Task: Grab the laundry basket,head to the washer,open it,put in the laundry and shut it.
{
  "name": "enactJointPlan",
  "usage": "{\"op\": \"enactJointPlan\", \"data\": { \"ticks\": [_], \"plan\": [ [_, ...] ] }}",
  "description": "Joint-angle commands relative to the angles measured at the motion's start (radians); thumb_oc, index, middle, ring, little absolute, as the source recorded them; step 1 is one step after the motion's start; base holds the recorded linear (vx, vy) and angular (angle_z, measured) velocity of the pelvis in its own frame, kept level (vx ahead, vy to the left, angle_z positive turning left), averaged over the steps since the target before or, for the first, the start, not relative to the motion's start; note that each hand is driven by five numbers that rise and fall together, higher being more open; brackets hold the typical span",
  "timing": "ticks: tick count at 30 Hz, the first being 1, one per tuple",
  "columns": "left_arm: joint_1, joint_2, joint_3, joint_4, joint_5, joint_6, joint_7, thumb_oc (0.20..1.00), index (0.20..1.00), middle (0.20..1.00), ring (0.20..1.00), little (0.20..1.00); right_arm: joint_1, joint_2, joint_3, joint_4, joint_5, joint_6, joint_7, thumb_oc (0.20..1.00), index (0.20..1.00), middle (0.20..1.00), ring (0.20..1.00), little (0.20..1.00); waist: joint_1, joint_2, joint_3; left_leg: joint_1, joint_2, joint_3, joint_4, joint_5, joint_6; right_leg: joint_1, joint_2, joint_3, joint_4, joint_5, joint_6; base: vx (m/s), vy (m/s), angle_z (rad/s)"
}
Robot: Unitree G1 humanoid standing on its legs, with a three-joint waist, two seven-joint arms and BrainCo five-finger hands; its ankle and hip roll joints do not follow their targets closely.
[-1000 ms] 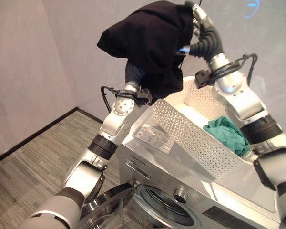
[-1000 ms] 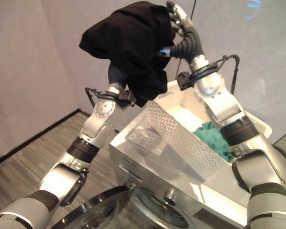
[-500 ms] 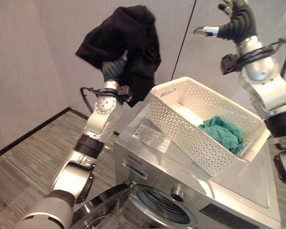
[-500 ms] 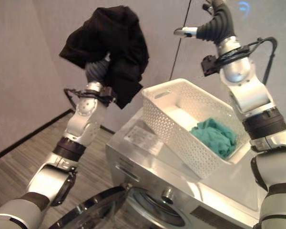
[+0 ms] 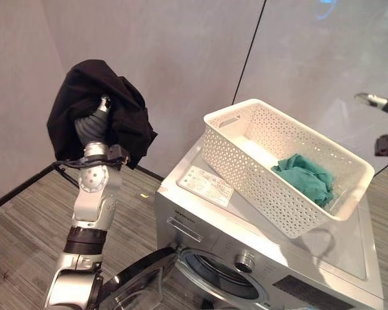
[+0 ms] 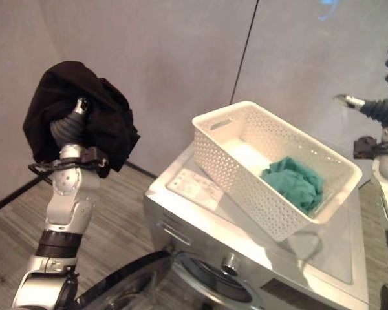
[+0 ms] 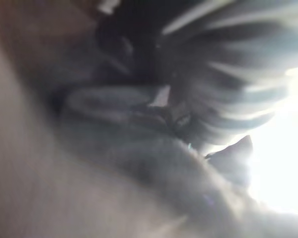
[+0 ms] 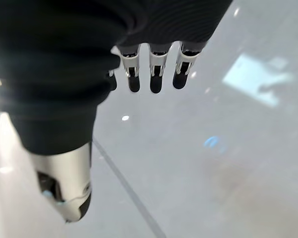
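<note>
One black garment point(image 5: 94, 106) — bunched, draping left hand point(image 5: 102, 106), grip unreadable; right hand point(image 8: 151, 74) open.

A black crumpled cloth garment point(image 5: 94, 106) hangs beside a silver metal washing machine point(image 5: 246, 239). On the washer's top stands a white perforated plastic laundry basket point(image 5: 258, 174), dotted with small holes, holding a teal crumpled cloth point(image 5: 304, 177). The floor point(image 5: 26, 219) is grey-brown striped planking.

The white basket point(image 5: 281, 165) takes up most of the washer top point(image 5: 339, 242), leaving bare strips at the front and right edges. Its open rim gives way from above; a teal cloth point(image 5: 304, 177) fills the right end. The open washer door point(image 5: 139, 287) juts out low in front. Wall point(image 5: 181, 58) stands close behind.
</note>
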Motion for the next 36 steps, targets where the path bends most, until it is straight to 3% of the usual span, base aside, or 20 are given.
{"op": "enactJointPlan", "data": {
  "ticks": [1, 4, 12, 17, 18, 20, 21, 23, 25, 28, 31, 32, 36],
  "plan": [
    [-0.086, 0.046, -0.006, -0.05, 0.117, -0.07, 0.0, 0.2, 0.2, 0.2, 0.2, 0.2, -0.051, -0.037, -0.096, 0.011, -0.165, 0.018, -0.104, 1.0, 1.0, 1.0, 1.0, 1.0, 0.035, 0.049, -0.053, 0.032, -0.013, -0.042, 0.061, -0.18, 0.067, -0.05, -0.045, -0.054, 0.115, -0.075, 0.046, 0.01, 0.026, -0.1],
    [-0.048, 0.048, 0.021, -0.07, 0.153, -0.075, 0.006, 0.2, 0.2, 0.2, 0.2, 0.2, 0.012, 0.003, -0.153, 0.006, -0.232, 0.046, -0.138, 1.0, 1.0, 1.0, 1.0, 1.0, 0.042, 0.048, -0.053, 0.027, -0.016, -0.046, 0.062, -0.181, 0.07, -0.051, -0.049, -0.063, 0.119, -0.073, 0.048, 0.0, 0.033, -0.04],
    [0.042, 0.019, 0.096, -0.073, 0.182, -0.085, 0.053, 0.2, 0.2, 0.2, 0.2, 0.2, 0.119, 0.029, -0.289, 0.051, -0.592, 0.228, -0.312, 1.0, 1.0, 1.0, 1.0, 1.0, 0.047, 0.051, -0.053, 0.019, -0.038, -0.051, 0.071, -0.194, 0.088, -0.064, -0.071, -0.088, 0.137, -0.037, 0.065, -0.01, 0.06, 0.04],
    [0.107, -0.018, 0.127, -0.097, 0.199, -0.086, 0.066, 0.2, 0.2, 0.2, 0.2, 0.2, 0.187, 0.198, -0.335, -0.121, -0.754, 0.288, -0.329, 1.0, 1.0, 1.0, 1.0, 1.0, 0.035, 0.054, -0.056, 0.025, -0.044, -0.034, 0.066, -0.2, 0.096, -0.072, -0.076, -0.083, 0.134, -0.016, 0.072, 0.01, 0.05, -0.08],
    [0.149, -0.035, 0.153, -0.107, 0.206, -0.088, 0.07, 0.2, 0.2, 0.2, 0.2, 0.2, 0.233, 0.287, -0.336, -0.16, -0.772, 0.28, -0.33, 1.0, 1.0, 1.0, 1.0, 1.0, 0.024, 0.061, -0.046, 0.026, -0.046, -0.027, 0.065, -0.202, 0.1, -0.078, -0.077, -0.079, 0.132, -0.01, 0.072, 0.0, 0.047, -0.24],
    [0.201, -0.043, 0.167, -0.129, 0.205, -0.089, 0.067, 0.2, 0.2, 0.2, 0.2, 0.2, 0.303, 0.405, -0.328, -0.209, -0.759, 0.269, -0.321, 1.0, 1.0, 1.0, 1.0, 1.0, 0.017, 0.062, -0.045, 0.028, -0.048, -0.02, 0.064, -0.204, 0.104, -0.081, -0.078, -0.075, 0.13, -0.003, 0.072, 0.0, 0.043, -0.18],
    [0.209, -0.04, 0.167, -0.133, 0.205, -0.089, 0.066, 0.2, 0.2, 0.2, 0.2, 0.2, 0.312, 0.415, -0.328, -0.219, -0.761, 0.269, -0.319, 1.0, 1.0, 1.0, 1.0, 1.0, 0.017, 0.058, -0.048, 0.029, -0.048, -0.019, 0.064, -0.205, 0.105, -0.08, -0.077, -0.075, 0.13, -0.002, 0.073, 0.01, 0.055, -0.13],
    [0.261, -0.049, 0.175, -0.145, 0.194, -0.1, 0.071, 0.2, 0.2, 0.2, 0.2, 0.2, 0.412, 0.526, -0.254, -0.149, -0.677, 0.233, -0.301, 1.0, 1.0, 1.0, 1.0, 1.0, 0.007, 0.064, -0.035, 0.037, -0.05, -0.013, 0.064, -0.215, 0.11, -0.082, -0.078, -0.065, 0.133, 0.003, 0.074, -0.03, 0.073, -0.23],
    [0.295, -0.049, 0.176, -0.137, 0.189, -0.118, 0.077, 0.2, 0.2, 0.2, 0.2, 0.2, 0.537, 0.528, -0.115, 0.172, -0.603, 0.222, -0.276, 1.0, 1.0, 1.0, 1.0, 1.0, -0.012, 0.066, -0.02, 0.033, -0.056, -0.002, 0.064, -0.208, 0.112, -0.097, -0.093, -0.05, 0.144, 0.032, 0.078, -0.08, 0.076, -0.27],
    [0.304, -0.041, 0.181, -0.128, 0.179, -0.129, 0.076, 0.2, 0.2, 0.2, 0.2, 0.2, 0.579, 0.569, -0.067, 0.354, -0.509, 0.2, -0.243, 1.0, 1.0, 1.0, 1.0, 1.0, -0.024, 0.07, -0.013, 0.027, -0.059, -0.005, 0.063, -0.205, 0.108, -0.102, -0.104, -0.05, 0.145, 0.044, 0.077, -0.01, 0.039, -0.07],
    [0.316, -0.035, 0.195, -0.105, 0.165, -0.136, 0.073, 0.2, 0.2, 0.2, 0.2, 0.2, 0.622, 0.623, 0.017, 0.447, -0.434, 0.169, -0.133, 1.0, 1.0, 1.0, 1.0, 1.0, -0.035, 0.07, -0.008, 0.028, -0.063, -0.008, 0.062, -0.206, 0.105, -0.105, -0.111, -0.046, 0.152, 0.056, 0.077, -0.01, 0.007, -0.03],
    [0.324, -0.035, 0.215, -0.086, 0.161, -0.142, 0.075, 0.2, 0.2, 0.2, 0.2, 0.2, 0.65, 0.663, 0.095, 0.538, -0.411, 0.164, -0.043, 1.0, 1.0, 1.0, 1.0, 1.0, -0.043, 0.065, -0.007, 0.028, -0.065, -0.008, 0.059, -0.201, 0.103, -0.107, -0.112, -0.043, 0.152, 0.064, 0.076, 0.0, 0.007, 0.07],
    [0.348, -0.037, 0.242, -0.048, 0.136, -0.155, 0.066, 0.2, 0.2, 0.2, 0.2, 0.2, 0.705, 0.737, 0.184, 0.707, -0.355, 0.158, 0.095, 1.0, 1.0, 1.0, 1.0, 1.0, -0.05, 0.05, -0.011, 0.025, -0.064, -0.011, 0.055, -0.193, 0.095, -0.105, -0.114, -0.047, 0.145, 0.072, 0.076, 0.01, -0.012, 0.02]
  ]
}}
